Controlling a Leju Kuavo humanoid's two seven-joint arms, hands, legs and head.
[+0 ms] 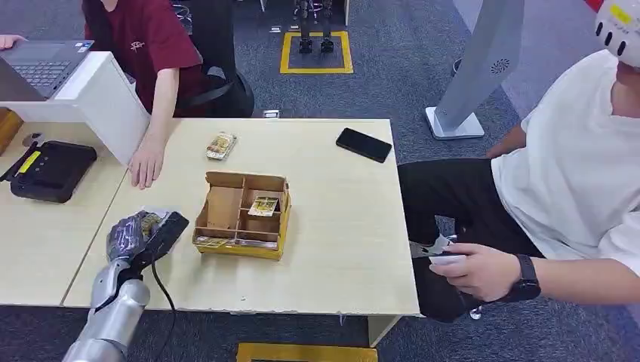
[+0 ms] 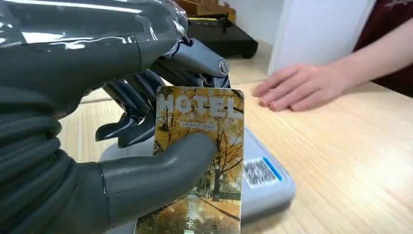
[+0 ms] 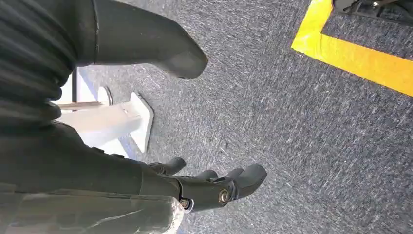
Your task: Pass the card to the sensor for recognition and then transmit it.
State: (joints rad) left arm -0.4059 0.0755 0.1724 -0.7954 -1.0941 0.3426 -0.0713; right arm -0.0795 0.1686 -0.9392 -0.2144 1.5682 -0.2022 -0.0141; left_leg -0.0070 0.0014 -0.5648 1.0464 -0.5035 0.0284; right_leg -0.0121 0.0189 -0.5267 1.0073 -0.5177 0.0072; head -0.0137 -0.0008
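1. The left robot hand (image 2: 146, 161) grasps one card (image 2: 199, 161) marked "HOTEL", thumb pressed on its face and fingers (image 2: 141, 97) behind it; the card stands upright.
2. Just under the card lies one grey sensor (image 2: 265, 180) with a barcode label, flat on the counter (image 1: 332, 226) near its left edge.
3. The right robot hand (image 3: 209, 187) hangs over grey carpet, fingers loosely apart, grasping nothing.
4. One cardboard box (image 1: 243, 215) with compartments sits mid-counter; one card lies inside, more along its front slot.
5. One small stack of cards (image 1: 220, 145) and one black phone (image 1: 364, 144) lie further back.
6. Two people sit by: one person's hand (image 1: 146, 162) rests flat on the counter, another at the right.
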